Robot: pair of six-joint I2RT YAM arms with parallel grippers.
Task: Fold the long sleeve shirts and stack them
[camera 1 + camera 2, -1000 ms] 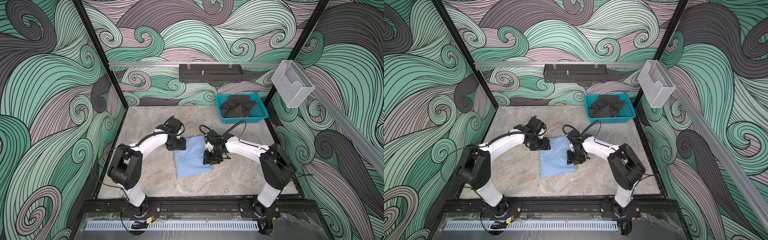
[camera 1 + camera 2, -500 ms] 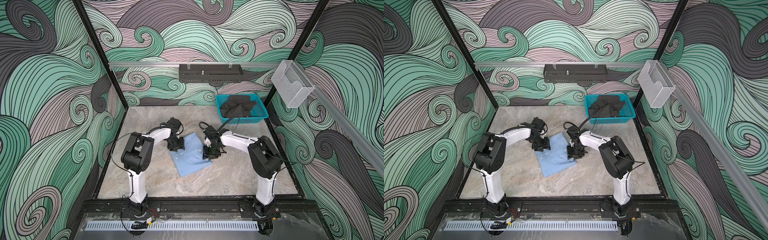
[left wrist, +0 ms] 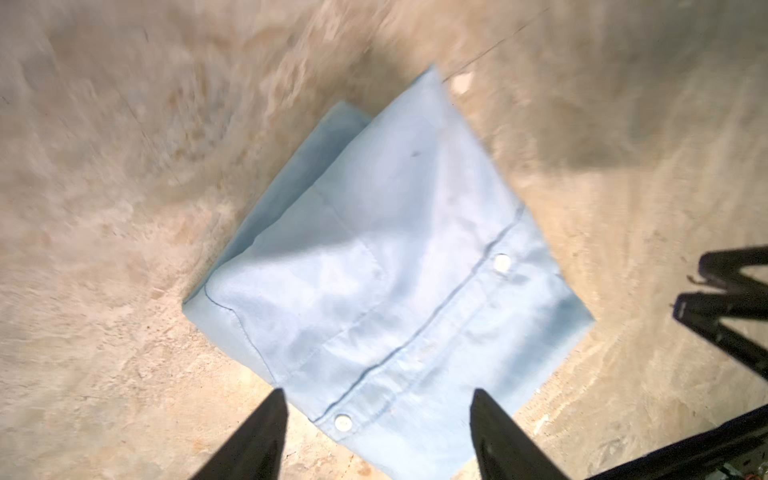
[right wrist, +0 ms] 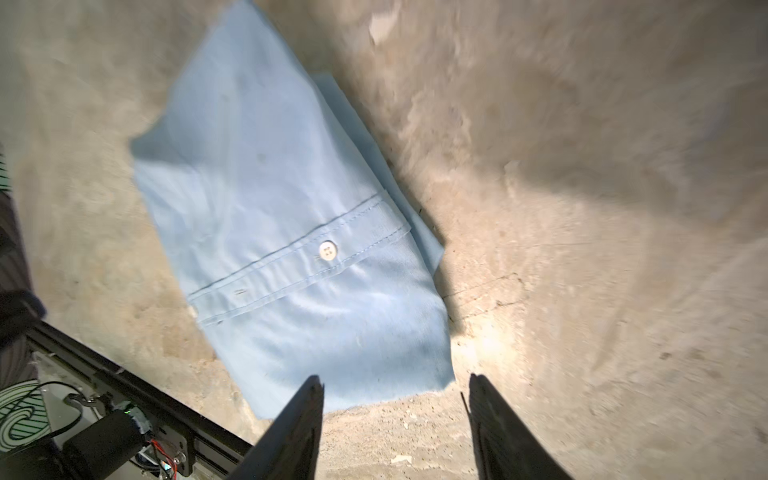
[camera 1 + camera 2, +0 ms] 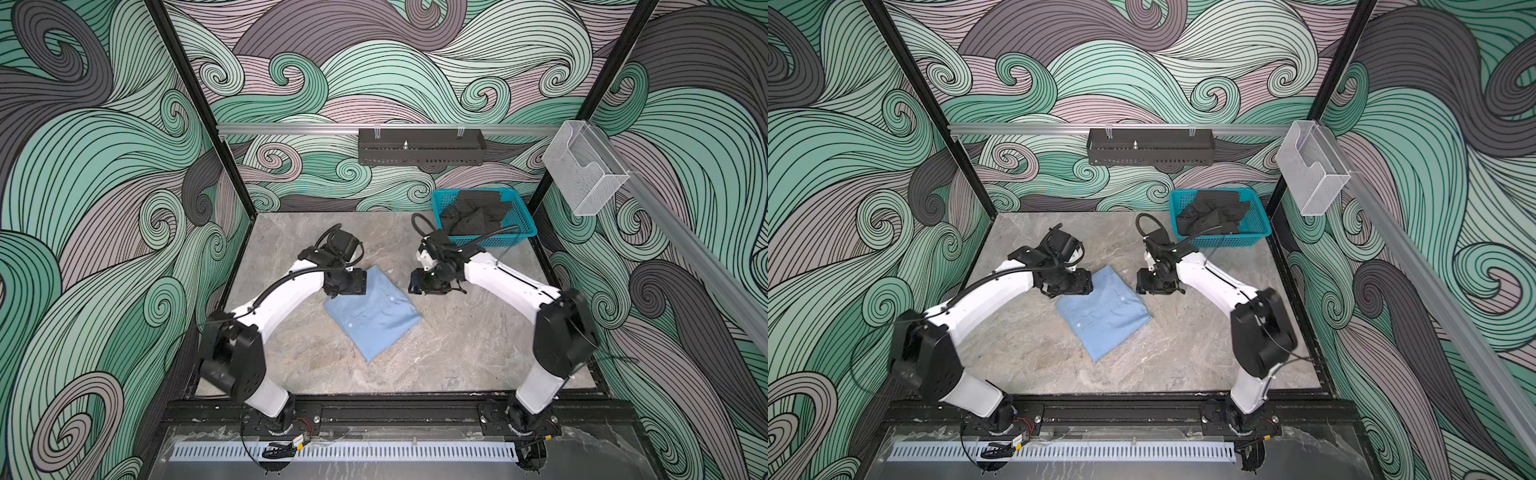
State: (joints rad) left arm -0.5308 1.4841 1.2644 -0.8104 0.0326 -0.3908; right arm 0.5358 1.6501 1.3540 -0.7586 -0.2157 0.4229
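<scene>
Marble-look bench point(image 5: 457, 345) boxed by swirl-pattern walls point(image 5: 83, 208). In a top view I see the light blue shirt point(image 5: 372, 316) folded flat near bench centre, teal basket point(image 5: 494, 240) with dark cloth point(image 5: 478, 216) at 1 o'clock. Left arm point(image 5: 291, 293) ends over the shirt's 11 o'clock edge, right arm point(image 5: 507, 282) just off its 2 o'clock side. Left wrist view: left fingers point(image 3: 262, 436) spread, gripping nothing, above the shirt's edge. Right wrist view: right fingers point(image 4: 295, 428) released too, empty, shirt corner beside them.

A teal basket point(image 5: 521, 219) holding dark cloth point(image 5: 473, 216) sits on the marble table point(image 5: 457, 345).
</scene>
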